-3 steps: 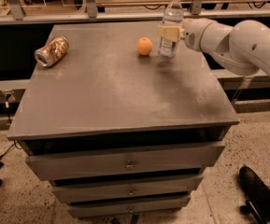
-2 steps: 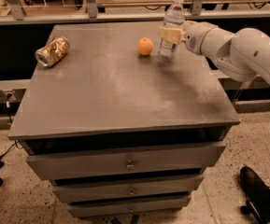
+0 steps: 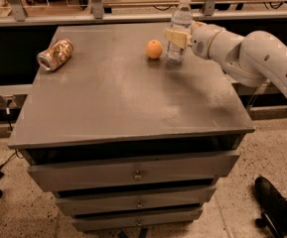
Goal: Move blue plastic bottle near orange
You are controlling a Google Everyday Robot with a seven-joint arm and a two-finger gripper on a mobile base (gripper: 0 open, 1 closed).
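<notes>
The blue plastic bottle (image 3: pixel 180 21), clear with a white cap, stands upright at the far side of the grey cabinet top (image 3: pixel 123 93). The orange (image 3: pixel 154 49) lies just to its left, a small gap between them. My gripper (image 3: pixel 178 36) reaches in from the right at the bottle's label height. Its pale fingers (image 3: pixel 174 36) are open around the bottle's middle. The bottle's base appears to rest on the top.
A crushed gold can (image 3: pixel 55 54) lies on its side at the far left of the top. The cabinet has drawers (image 3: pixel 135 171) below. Rails and a shelf run behind the cabinet. A dark shoe (image 3: pixel 277 208) is on the floor at lower right.
The gripper and the bottle have shifted slightly left, closer to the orange. The orange and the can have not moved.
</notes>
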